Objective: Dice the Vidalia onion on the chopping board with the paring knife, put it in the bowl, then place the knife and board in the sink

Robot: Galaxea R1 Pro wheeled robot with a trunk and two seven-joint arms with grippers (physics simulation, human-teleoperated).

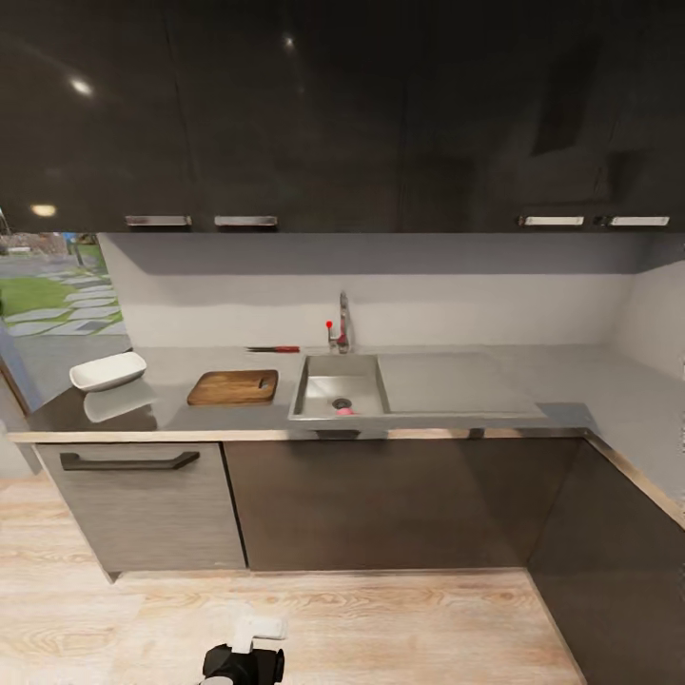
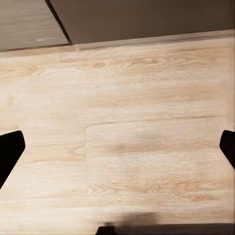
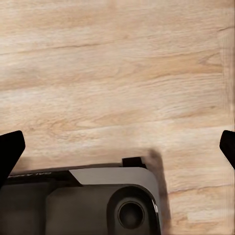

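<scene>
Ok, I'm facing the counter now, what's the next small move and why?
Probably roll the base forward toward the sink: the pinkish onion lies by the drain, and both wrist views show open fingers over wooden floor, well short of the countertop.

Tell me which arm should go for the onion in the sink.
Left, marginally. The left tool and right tool both hang open over the floor, short of the counter. The onion sits just below the head view's centre, and the board lies left.
</scene>
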